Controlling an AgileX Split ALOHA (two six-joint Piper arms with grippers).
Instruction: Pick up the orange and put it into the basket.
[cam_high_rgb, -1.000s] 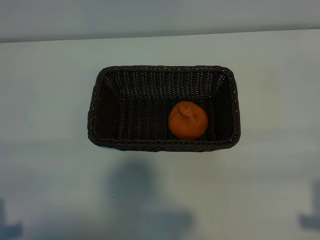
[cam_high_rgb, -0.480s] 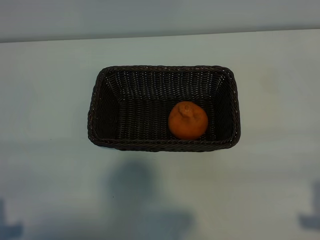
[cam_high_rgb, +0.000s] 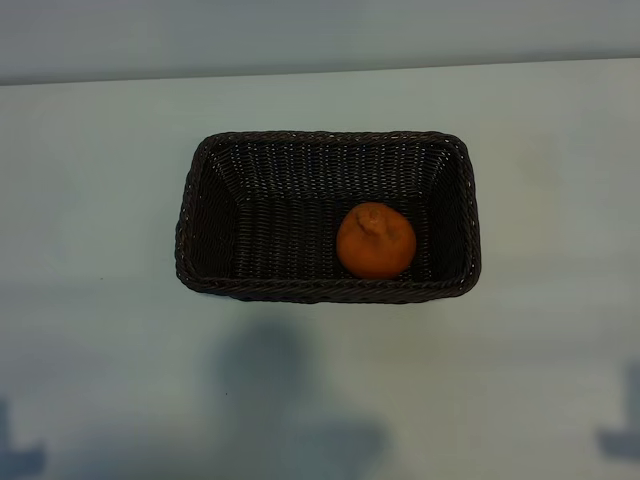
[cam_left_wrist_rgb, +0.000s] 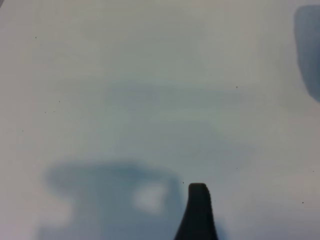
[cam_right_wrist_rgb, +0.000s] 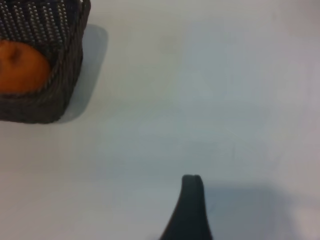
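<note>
Hanging over bare tabletop, the left gripper (cam_left_wrist_rgb: 199, 210) shows only one dark fingertip at the bottom edge of its wrist view, with nothing between its jaws, which stand wide; the pale table (cam_left_wrist_rgb: 150, 100) fills the rest of that frame apart from soft shadows. The right gripper (cam_right_wrist_rgb: 190, 205) is much the same: a single dark fingertip at the bottom of its own view, jaws spread wide and empty, with white surface all round it. Farther out, in the upper left corner of that right wrist view, a corner of the basket (cam_right_wrist_rgb: 60, 75) appears, and the orange (cam_right_wrist_rgb: 22, 67) sits inside it behind the woven wall, well apart from the fingertip. From the exterior view neither arm reaches the middle of the scene; only dim bluish shapes show at the lower left and lower right corners. The dark wicker basket (cam_high_rgb: 210, 220) stands at the centre of the frame, and the orange (cam_high_rgb: 375, 241) rests on its floor in the right half, close to the near wall, stem end up. Judged from this, the task looks complete: the fruit is in the basket, both grippers are clear of it, and nothing appears left to do.
</note>
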